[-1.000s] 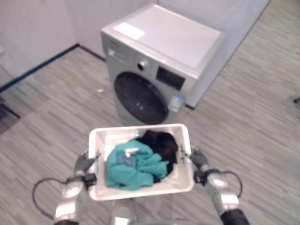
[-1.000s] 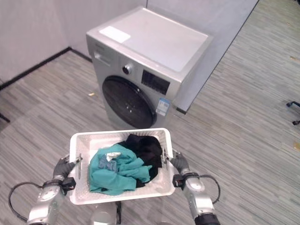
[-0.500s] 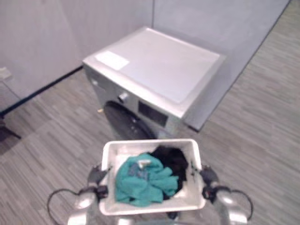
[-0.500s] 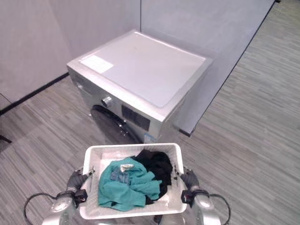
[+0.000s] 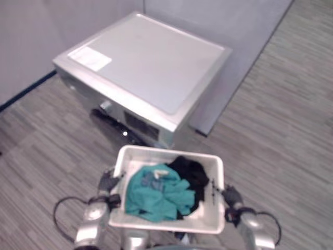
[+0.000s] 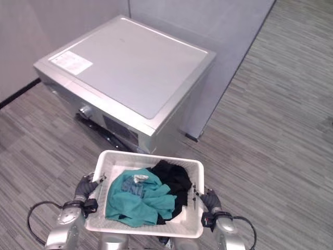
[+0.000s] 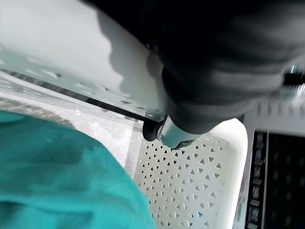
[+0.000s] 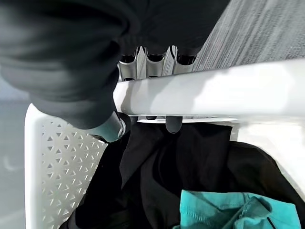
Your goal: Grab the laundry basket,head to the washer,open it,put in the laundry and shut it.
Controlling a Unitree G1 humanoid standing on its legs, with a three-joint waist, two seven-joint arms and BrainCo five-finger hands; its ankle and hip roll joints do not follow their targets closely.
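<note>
Right eye view gives me the silver front-loading washer (image 6: 130,83) from above, its dark round door (image 6: 106,134) closed, standing against the grey wall on striped grey flooring (image 6: 270,120). Just before it I carry the white perforated laundry basket (image 6: 147,230), teal garment (image 6: 136,200) beside black clothing (image 6: 171,178) inside. My left hand (image 6: 86,186) and right hand (image 6: 208,201) each curl round a side rim.

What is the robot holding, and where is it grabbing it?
The white laundry basket, by its two side rims: left hand on one, right hand on the other.
</note>
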